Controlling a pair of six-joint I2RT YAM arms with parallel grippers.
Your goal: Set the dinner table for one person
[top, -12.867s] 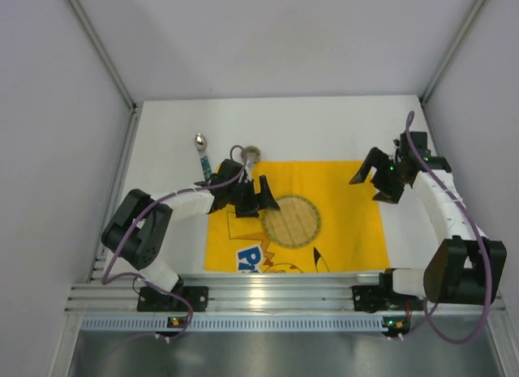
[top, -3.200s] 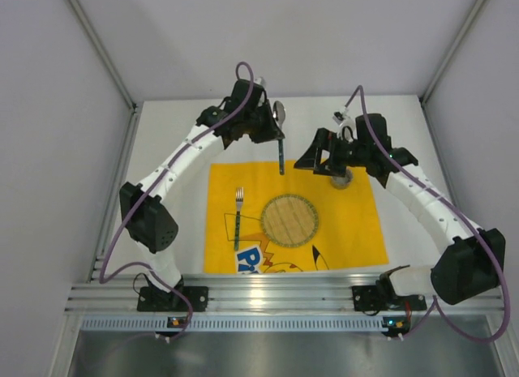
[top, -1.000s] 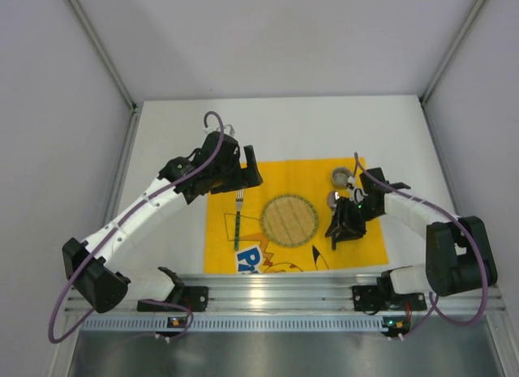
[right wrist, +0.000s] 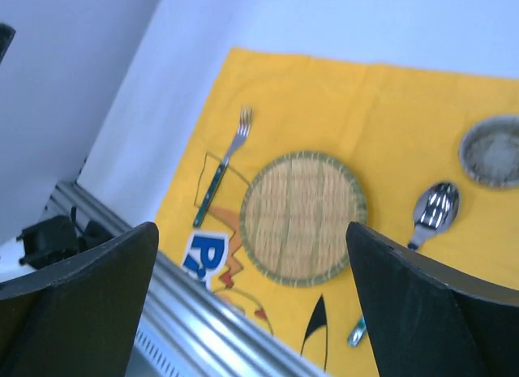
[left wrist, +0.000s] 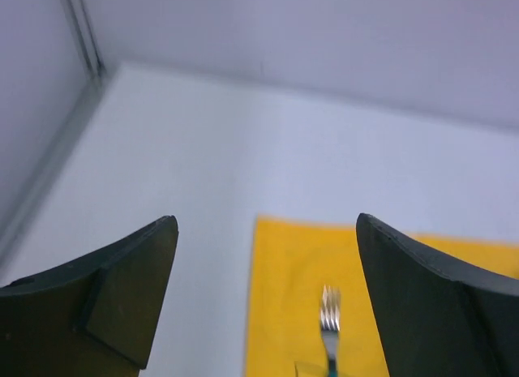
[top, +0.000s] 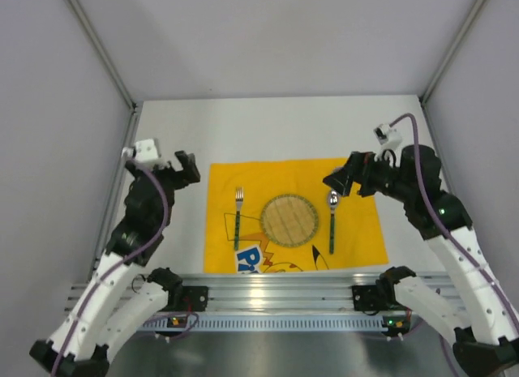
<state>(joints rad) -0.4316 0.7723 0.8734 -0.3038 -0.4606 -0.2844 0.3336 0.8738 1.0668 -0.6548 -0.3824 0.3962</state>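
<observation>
The left gripper (left wrist: 263,221) and the right gripper (right wrist: 251,227) hang above the white dinner table (top: 284,126), jaws spread wide and holding nothing. On its yellow cloth (top: 365,224) a fork (top: 238,215) lies left of a round woven mat (top: 289,219), a spoon (top: 332,215) right, with perhaps a small grey dish (right wrist: 492,150) nearby.

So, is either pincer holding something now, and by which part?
Nothing is held. The left pincer and right pincer are open and empty; the fork and spoon lie on the yellow cloth.

Yellow cloth (right wrist: 340,93) on dinner table (right wrist: 324,20): fork (right wrist: 220,168) left, woven mat (right wrist: 302,219) centre, spoon (right wrist: 435,207), grey dish (right wrist: 491,150) right.
</observation>
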